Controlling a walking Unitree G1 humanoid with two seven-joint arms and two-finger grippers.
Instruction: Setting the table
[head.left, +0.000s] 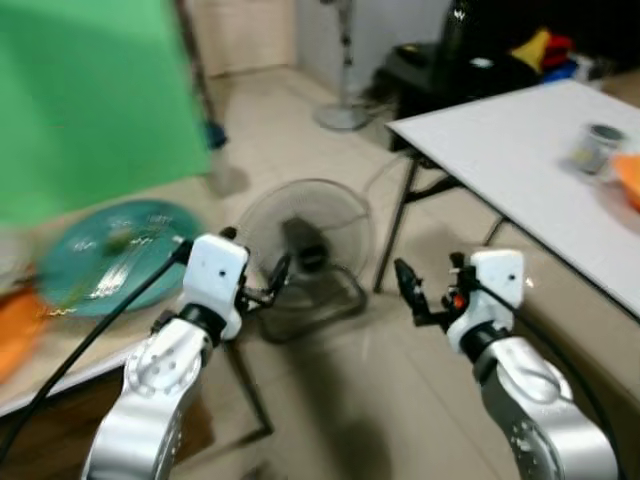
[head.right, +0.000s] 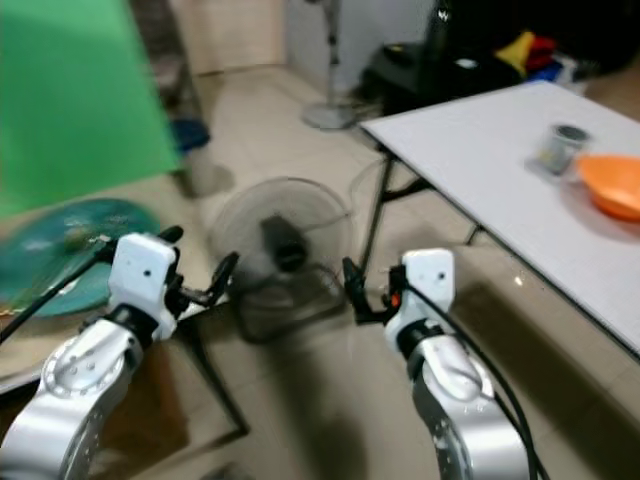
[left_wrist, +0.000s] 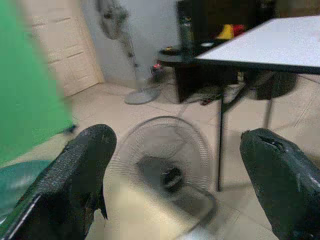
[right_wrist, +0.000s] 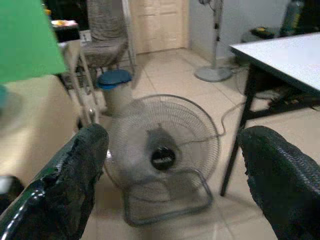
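A teal plate (head.left: 120, 250) with blurred silvery pieces on it lies on the tan table (head.left: 150, 195) at my left. An orange thing (head.left: 15, 330) sits at that table's near edge. On the white table (head.left: 510, 150) to my right stand an orange bowl (head.right: 610, 185) and a small grey cup (head.right: 562, 145). My left gripper (head.left: 255, 255) is held out beside the teal plate, open and empty. My right gripper (head.left: 428, 268) hovers over the floor between the two tables, also open with nothing in it. Both wrist views look out between wide-apart fingers (left_wrist: 85, 165) (right_wrist: 75, 170).
A floor fan (head.left: 305, 250) lies on the tiles straight ahead between the tables. Behind it stand a pedestal fan (head.left: 343, 100) and dark furniture (head.left: 470, 60). A green screen (head.left: 90, 100) rises at the left. A chair and a blue bin (right_wrist: 115, 80) stand further back.
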